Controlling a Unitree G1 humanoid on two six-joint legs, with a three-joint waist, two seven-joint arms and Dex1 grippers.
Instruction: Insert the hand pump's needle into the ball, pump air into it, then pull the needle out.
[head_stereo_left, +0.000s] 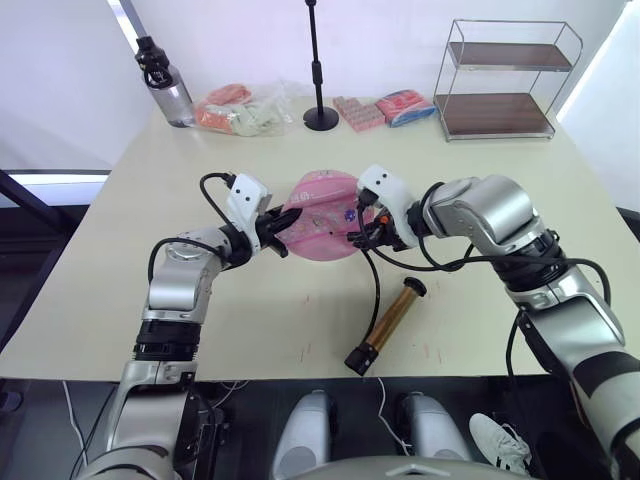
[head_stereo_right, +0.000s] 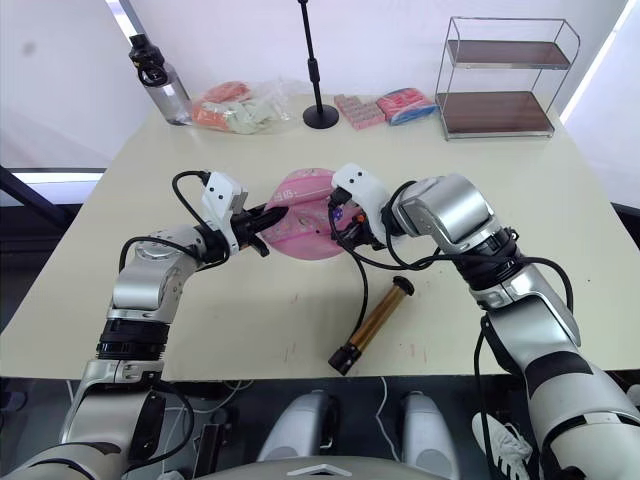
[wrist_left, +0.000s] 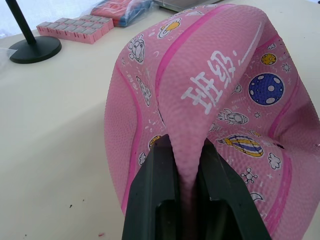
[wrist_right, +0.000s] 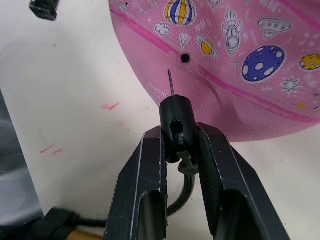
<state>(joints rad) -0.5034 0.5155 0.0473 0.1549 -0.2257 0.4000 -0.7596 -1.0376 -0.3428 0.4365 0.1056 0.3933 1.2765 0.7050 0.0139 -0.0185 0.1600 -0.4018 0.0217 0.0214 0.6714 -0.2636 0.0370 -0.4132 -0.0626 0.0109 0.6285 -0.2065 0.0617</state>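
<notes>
Left tool (wrist_left: 182, 200) pinches a fold of the flat pink ball (head_stereo_left: 322, 228), holding it tilted up off the worktop (head_stereo_left: 120, 260). Right tool (wrist_right: 179, 150) clamps the black fitting; the needle (wrist_right: 170, 82) points at the valve hole (wrist_right: 185, 58), just short of it. Pump (head_stereo_left: 387, 325) lies nearby on the worktop. Risk: needle slightly off-axis could skid on the rubber or bend; limp ball may fold away under push.

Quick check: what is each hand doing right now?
Left hand: closed, pinching a fold of the ball.
Right hand: closed on the needle fitting.
</notes>
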